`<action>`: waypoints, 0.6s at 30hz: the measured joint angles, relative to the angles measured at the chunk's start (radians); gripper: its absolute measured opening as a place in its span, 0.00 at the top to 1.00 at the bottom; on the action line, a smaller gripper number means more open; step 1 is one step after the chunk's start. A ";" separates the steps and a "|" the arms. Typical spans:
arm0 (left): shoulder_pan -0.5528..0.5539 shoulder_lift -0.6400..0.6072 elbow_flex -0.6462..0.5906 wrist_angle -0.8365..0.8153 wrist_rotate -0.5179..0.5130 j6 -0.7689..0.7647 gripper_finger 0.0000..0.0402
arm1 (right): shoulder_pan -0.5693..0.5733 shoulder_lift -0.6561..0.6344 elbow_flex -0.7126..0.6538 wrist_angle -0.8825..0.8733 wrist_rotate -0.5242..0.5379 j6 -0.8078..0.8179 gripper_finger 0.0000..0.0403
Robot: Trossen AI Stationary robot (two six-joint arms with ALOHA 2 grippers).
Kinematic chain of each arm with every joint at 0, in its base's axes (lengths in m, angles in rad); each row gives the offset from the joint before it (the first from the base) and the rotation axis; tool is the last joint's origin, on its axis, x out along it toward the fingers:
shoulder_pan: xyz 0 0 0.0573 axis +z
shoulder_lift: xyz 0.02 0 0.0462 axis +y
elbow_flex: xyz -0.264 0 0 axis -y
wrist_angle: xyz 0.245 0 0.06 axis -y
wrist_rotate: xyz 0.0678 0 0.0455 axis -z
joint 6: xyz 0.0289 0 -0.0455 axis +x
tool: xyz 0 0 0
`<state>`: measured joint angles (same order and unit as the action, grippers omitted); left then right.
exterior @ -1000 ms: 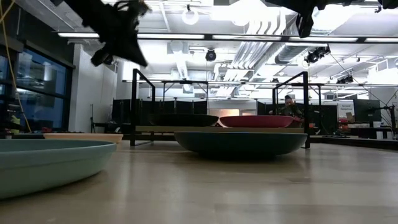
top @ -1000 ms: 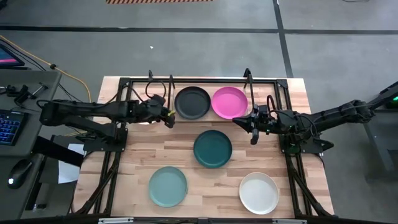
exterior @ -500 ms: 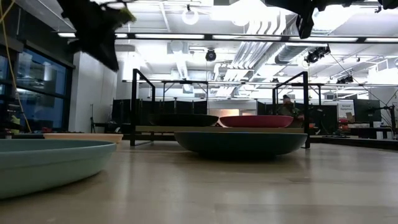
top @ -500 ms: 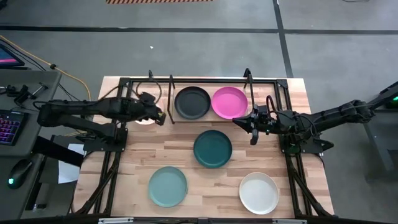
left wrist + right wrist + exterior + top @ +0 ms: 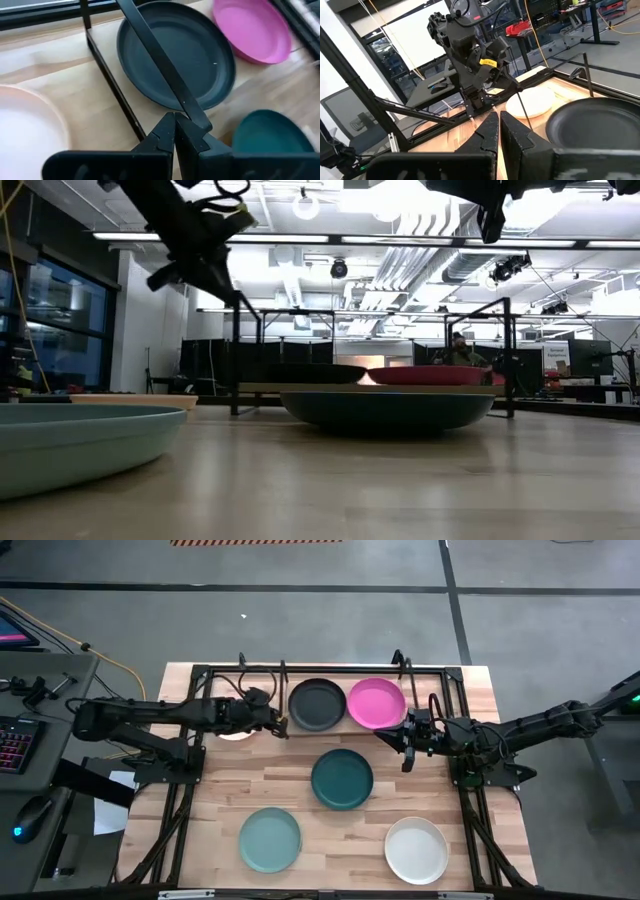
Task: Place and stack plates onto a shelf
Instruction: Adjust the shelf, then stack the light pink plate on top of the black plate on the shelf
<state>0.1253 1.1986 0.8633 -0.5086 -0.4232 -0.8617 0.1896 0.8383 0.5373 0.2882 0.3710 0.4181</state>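
Your left gripper (image 5: 281, 727), jaws pressed together, touches the shelf (image 5: 283, 690) near the worktop's far edge, which holds the black plate (image 5: 316, 704) and magenta plate (image 5: 376, 703). Nudge slowly. The right gripper (image 5: 404, 742), jaws pressed together, waits beside it.

I'm running this rig in what looks like a robotics lab or industrial workshop. Beyond the light wooden tabletop (image 5: 300, 790) I see a grey concrete floor (image 5: 330, 630) crossed by dark taped lines, an open ceiling of white ducts (image 5: 410, 265) and long strip lights (image 5: 320, 238), and a grey side desk (image 5: 40, 710) carrying a backlit keyboard (image 5: 17, 745). A seated person (image 5: 460, 352) works at the back among black metal frames.
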 joint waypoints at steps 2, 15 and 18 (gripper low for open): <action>0.000 0.022 0.001 0.029 0.007 0.000 1.00 | 0.000 0.000 0.000 -0.001 0.000 0.000 1.00; 0.072 -0.097 0.056 -0.325 -0.066 0.106 1.00 | 0.000 0.000 0.000 -0.004 0.000 0.000 1.00; 0.058 -0.125 0.008 -0.467 -0.031 0.105 1.00 | 0.000 0.000 0.000 -0.004 0.000 0.000 1.00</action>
<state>0.1837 1.0735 0.8716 -0.9755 -0.4546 -0.7565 0.1894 0.8383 0.5373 0.2840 0.3714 0.4179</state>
